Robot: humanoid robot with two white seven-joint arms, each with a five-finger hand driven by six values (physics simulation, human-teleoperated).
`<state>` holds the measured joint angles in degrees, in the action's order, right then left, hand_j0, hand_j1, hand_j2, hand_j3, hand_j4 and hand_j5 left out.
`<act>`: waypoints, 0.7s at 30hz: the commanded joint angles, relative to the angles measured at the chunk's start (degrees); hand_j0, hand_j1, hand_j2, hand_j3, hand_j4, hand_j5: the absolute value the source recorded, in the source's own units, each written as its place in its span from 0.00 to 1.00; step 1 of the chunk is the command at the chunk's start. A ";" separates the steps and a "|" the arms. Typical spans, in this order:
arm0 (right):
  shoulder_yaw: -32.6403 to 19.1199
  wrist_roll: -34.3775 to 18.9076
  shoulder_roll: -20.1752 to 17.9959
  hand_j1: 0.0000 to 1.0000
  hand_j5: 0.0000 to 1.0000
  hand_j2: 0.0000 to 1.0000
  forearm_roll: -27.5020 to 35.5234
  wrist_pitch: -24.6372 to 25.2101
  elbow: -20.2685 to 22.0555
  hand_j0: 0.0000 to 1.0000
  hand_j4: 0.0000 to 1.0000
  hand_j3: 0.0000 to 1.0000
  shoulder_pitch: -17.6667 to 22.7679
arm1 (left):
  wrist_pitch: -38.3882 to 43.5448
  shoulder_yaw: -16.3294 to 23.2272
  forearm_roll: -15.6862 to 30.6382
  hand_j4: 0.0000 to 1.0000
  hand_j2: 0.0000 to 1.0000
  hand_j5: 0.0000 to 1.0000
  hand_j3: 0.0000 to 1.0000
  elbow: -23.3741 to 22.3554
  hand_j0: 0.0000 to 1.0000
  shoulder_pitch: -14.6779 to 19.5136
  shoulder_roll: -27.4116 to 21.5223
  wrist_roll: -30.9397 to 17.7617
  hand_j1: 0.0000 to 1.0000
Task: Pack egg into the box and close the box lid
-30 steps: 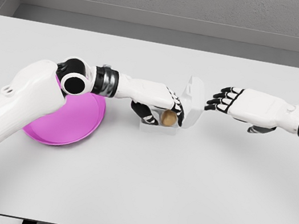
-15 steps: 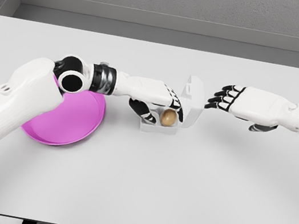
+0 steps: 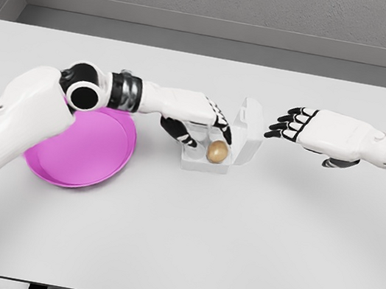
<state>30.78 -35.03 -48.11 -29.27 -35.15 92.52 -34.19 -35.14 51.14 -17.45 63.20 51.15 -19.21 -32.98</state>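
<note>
A brown egg lies inside the small white box at the table's middle. The box lid stands upright on the box's right side. My left hand hovers just above and left of the egg, fingers loosened and holding nothing. My right hand floats right of the lid, apart from it, fingers spread and pointing left.
A magenta plate lies left of the box, partly covered by my left forearm. The grey table stretches out in front of the box. A grey wall runs behind the table's far edge.
The left hand has let go of the egg, which now rests in the box, and has drawn back up and to the left. The right hand has barely shifted.
</note>
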 commanded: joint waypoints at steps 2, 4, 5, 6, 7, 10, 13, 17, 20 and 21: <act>-0.02 0.03 -0.15 1.00 1.00 1.00 0.26 0.15 0.03 1.00 1.00 1.00 0.00 | 0.14 -1.30 0.40 0.73 0.73 0.73 0.73 -0.09 0.73 0.18 -1.00 0.02 0.73; -0.02 0.03 -0.15 1.00 1.00 1.00 0.26 0.15 0.03 1.00 1.00 1.00 0.00 | 0.14 -1.30 0.40 0.73 0.73 0.73 0.73 -0.18 0.73 0.26 -2.05 0.02 0.73; 0.07 0.03 -0.23 1.00 1.00 1.00 0.26 0.15 0.12 1.00 1.00 1.00 0.09 | 0.14 -1.39 0.40 0.73 0.73 0.73 0.73 -0.18 0.73 0.26 -2.23 0.02 0.73; 0.07 0.03 -0.23 1.00 1.00 1.00 0.26 0.15 0.12 1.00 1.00 1.00 0.09 | 0.14 -2.44 0.40 0.73 0.73 0.73 0.73 -0.18 0.73 0.26 -2.85 0.02 0.73; 0.07 0.03 -0.23 1.00 1.00 1.00 0.26 0.15 0.12 1.00 1.00 1.00 0.00 | 0.14 -2.71 0.49 0.73 0.73 0.73 0.73 -0.18 0.73 0.26 -3.55 0.02 0.73; 0.16 0.03 -0.15 1.00 1.00 1.00 0.26 0.15 1.25 1.00 1.00 1.00 0.09 | 0.14 -4.47 0.75 0.73 0.73 0.73 0.73 -0.18 0.73 0.26 -6.10 0.11 0.73; 0.16 0.03 -0.15 1.00 1.00 1.00 0.26 0.15 1.70 1.00 1.00 1.00 0.26 | 0.14 -5.61 2.16 0.74 0.74 0.74 0.74 -0.27 0.74 0.97 -8.30 0.11 0.74; 0.16 0.03 -0.15 1.00 1.00 1.00 0.35 0.15 2.40 1.00 1.00 1.00 0.18 | 0.14 -8.07 4.08 0.74 0.74 0.74 0.74 -2.28 0.74 0.70 -12.51 0.29 0.74; 0.16 0.03 0.03 1.00 1.00 1.00 0.53 0.15 4.07 1.00 1.00 1.00 0.18 | 0.14 -8.51 6.46 0.74 0.74 0.74 0.74 -4.57 0.74 0.35 -15.77 0.29 0.74; 0.24 0.03 0.03 1.00 1.00 1.00 0.53 0.15 4.95 1.00 1.00 1.00 0.18 | 0.14 -8.69 7.43 0.74 0.74 0.74 0.74 -5.80 0.74 0.35 -16.73 0.29 0.74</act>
<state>30.97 -35.03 -48.07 -29.15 -35.16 96.23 -34.01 -35.14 43.14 -11.97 59.14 51.50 -33.78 -32.75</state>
